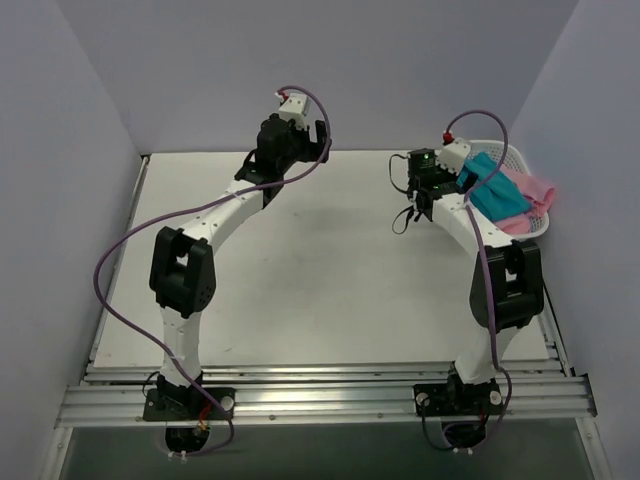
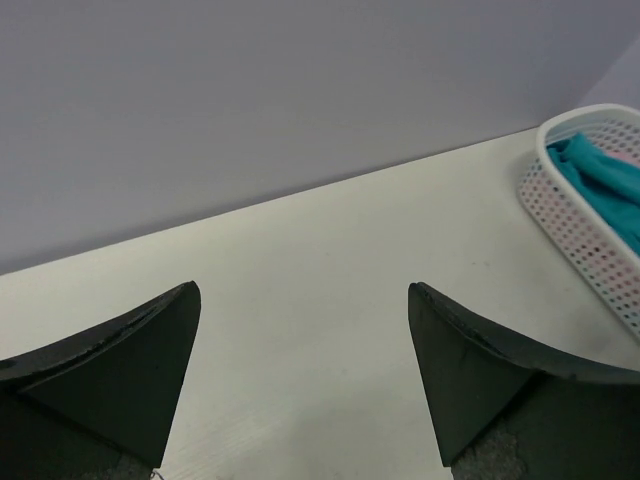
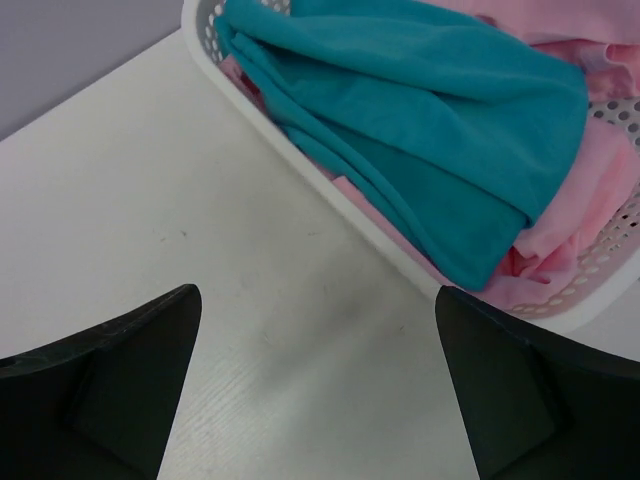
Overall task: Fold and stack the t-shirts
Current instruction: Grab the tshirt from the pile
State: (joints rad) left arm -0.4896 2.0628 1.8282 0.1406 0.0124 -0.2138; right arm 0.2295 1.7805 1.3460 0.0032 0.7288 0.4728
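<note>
Both t-shirts lie bunched in a white lattice basket point(image 1: 541, 229) at the table's back right. The teal t-shirt point(image 1: 489, 186) point(image 3: 440, 110) is on top, and the pink t-shirt point(image 1: 532, 199) point(image 3: 590, 190) spills out under it and over the basket's right rim. My right gripper point(image 1: 412, 190) point(image 3: 317, 292) hangs open above bare table, just left of the basket and touching no cloth. Far off, near the back wall at centre-left, my left gripper point(image 1: 318, 135) point(image 2: 302, 287) is open and empty. Its view catches the basket point(image 2: 580, 220) and some teal cloth point(image 2: 605, 180) at the right edge.
The basket's near wall point(image 3: 203, 25) runs diagonally across the right wrist view. Grey walls enclose the table on the left, back and right. Purple cables loop along both arms. A metal rail point(image 1: 320, 395) carrying the arm bases lines the near edge.
</note>
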